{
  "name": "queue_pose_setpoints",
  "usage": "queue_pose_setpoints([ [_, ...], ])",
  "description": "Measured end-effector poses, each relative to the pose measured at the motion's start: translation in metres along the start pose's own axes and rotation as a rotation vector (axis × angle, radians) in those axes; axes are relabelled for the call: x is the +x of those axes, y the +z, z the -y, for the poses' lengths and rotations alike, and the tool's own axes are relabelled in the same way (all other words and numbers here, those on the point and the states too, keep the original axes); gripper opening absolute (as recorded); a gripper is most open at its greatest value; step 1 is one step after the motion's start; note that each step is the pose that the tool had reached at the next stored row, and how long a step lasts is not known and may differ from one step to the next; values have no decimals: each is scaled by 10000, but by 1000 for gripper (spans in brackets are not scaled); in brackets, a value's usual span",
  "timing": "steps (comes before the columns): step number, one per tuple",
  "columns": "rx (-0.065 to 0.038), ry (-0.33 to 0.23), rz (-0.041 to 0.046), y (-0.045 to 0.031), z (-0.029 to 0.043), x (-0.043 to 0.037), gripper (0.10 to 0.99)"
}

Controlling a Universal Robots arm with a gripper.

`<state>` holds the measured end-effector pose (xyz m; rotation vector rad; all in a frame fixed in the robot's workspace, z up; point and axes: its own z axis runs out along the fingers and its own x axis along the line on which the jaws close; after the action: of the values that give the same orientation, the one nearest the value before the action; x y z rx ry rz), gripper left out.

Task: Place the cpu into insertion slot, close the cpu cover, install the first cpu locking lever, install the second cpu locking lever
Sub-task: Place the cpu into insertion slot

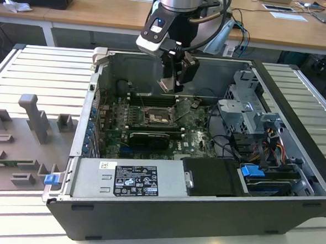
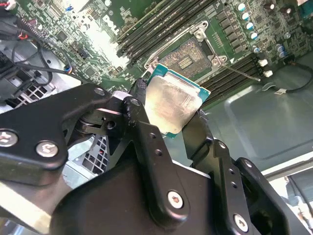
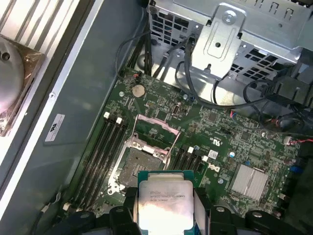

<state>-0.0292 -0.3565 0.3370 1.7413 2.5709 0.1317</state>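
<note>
My gripper [image 1: 172, 87] hangs inside the open computer case, above the motherboard, shut on the cpu [image 1: 166, 84]. Both wrist views show the cpu [image 2: 172, 105] [image 3: 163, 203] as a silvery square chip on a green base, clamped at two opposite edges by the black fingers [image 2: 140, 95] [image 3: 128, 205]. Below it lies the insertion slot [image 3: 142, 164] [image 2: 193, 56] [image 1: 159, 119], open and dark, with nothing in it. The cpu cover [image 3: 154, 131] stands tilted up at the slot's side toward the drive cage. A thin locking lever [image 2: 240, 72] sticks out beside the slot.
Long black memory slots [image 3: 105, 147] flank the socket. A grey heatsink lies in front of them, and the power supply [image 1: 129, 178] beyond that. A metal drive cage [image 1: 246, 113] with cables stands at the exterior view's right. A grey fixture tray [image 1: 23, 141] lies outside the case.
</note>
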Motion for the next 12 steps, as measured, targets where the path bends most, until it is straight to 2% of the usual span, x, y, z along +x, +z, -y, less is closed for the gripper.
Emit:
queue_pose_setpoints([
  [7,-19,940,84,96,11,-1,541],
  [12,-27,1313,117,172,43,8,541],
])
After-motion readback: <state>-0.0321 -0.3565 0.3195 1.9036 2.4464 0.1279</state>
